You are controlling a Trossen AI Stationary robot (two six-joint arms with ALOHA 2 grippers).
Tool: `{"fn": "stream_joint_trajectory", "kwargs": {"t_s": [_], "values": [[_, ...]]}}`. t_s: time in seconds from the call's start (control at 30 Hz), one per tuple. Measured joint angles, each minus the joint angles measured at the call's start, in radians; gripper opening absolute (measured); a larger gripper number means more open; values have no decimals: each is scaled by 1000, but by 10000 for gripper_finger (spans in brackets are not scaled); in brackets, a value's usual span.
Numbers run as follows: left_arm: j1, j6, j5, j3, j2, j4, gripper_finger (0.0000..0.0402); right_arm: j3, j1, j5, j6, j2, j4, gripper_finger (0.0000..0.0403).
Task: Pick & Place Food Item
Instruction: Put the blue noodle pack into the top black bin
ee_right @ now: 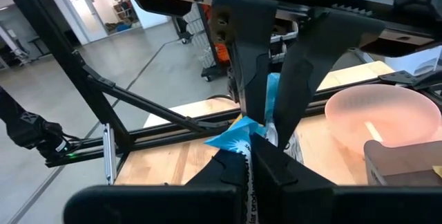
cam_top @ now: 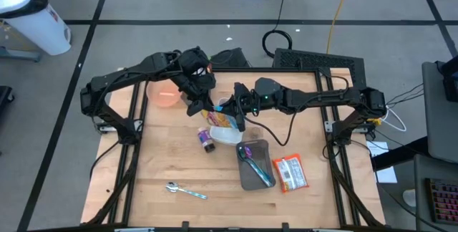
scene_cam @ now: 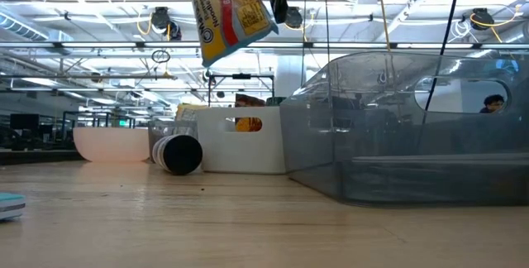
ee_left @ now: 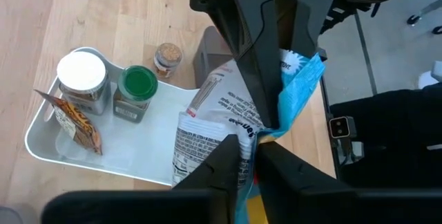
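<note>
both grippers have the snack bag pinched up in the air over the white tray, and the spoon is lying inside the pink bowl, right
Not quite. The spoon lies on the bare table, far from the pink bowl, as the high view shows. The left gripper and right gripper do pinch the snack bag above the white tray.

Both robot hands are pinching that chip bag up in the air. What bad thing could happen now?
1. The chip bag is pinched at its top by both the left gripper and the right gripper. If they pull apart, the bag might tear.
2. It hangs high over the white tray, which holds spice jars. If both let go, it could drop and knock them over.
3. The two arms are very close and might bump.
</note>
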Motion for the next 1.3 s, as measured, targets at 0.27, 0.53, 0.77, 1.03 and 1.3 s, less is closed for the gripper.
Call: {"fn": "stream_joint_trajectory", "kwargs": {"t_s": [0.27,0.53,0.77,1.03,1.3], "values": [[0,30,0,0,0,1,6,0,0,0,0,1,-1,0],[0,56,-2,0,0,2,5,0,0,0,0,1,-1,0],[0,78,-5,0,0,2,4,0,0,1,-17,1,-1,3],[1,86,-13,-1,0,-1,5,0,-5,22,-19,1,1,58],[9,87,-12,-1,-1,-2,4,0,-23,23,5,1,2,141]]}}
